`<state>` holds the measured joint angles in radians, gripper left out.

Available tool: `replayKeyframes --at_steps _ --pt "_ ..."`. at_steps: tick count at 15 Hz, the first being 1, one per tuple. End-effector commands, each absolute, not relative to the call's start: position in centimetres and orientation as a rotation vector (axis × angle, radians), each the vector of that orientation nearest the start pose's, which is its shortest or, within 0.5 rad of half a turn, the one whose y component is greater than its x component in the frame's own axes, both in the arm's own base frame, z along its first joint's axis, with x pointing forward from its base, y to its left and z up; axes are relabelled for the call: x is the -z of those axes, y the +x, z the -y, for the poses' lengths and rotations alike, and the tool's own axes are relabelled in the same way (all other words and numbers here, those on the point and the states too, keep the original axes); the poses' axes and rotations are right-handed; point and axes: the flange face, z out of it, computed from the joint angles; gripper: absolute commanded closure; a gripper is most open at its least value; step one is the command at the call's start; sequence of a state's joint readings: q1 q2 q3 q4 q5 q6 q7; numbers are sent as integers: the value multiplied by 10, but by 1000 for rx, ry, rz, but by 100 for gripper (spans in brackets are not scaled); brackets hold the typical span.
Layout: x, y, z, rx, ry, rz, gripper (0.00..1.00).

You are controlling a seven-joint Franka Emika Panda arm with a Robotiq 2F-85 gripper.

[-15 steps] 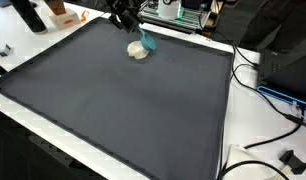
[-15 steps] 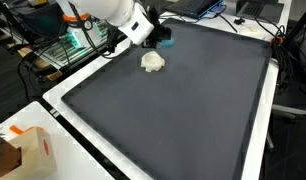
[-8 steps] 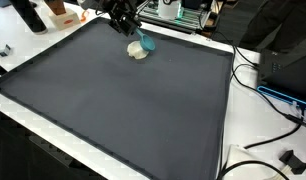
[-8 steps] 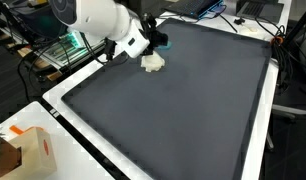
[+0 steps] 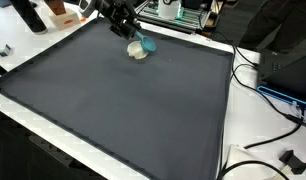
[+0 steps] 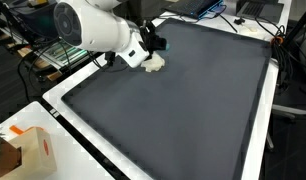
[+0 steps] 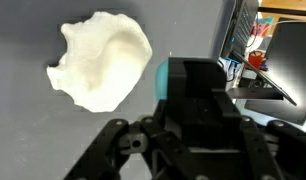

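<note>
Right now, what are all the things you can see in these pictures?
white lump: one, white, on the mat, just by the gripper.
teal thing: one, teal, right beside the white lump, close to the gripper; it is held.
mat: one, dark grey, covering the table top.
box: one, brown and white with orange, off the mat's near corner.
cables: several, black, past the mat's edge.
arm: one, white, above the mat's far side.
gripper: one, black, low over the white lump; open or shut not clear.
</note>
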<state>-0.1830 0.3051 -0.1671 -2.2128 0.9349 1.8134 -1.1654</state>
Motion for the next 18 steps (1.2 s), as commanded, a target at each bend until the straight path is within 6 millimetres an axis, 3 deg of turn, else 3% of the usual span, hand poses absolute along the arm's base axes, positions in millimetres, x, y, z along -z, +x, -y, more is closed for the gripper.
replayKeyframes --at_steps 1,10,18 --pt "-220 490 110 43 -2106 220 75" --pt "-219 494 115 -39 -2060 128 75" --pt "-234 491 119 -92 -2138 -42 75"
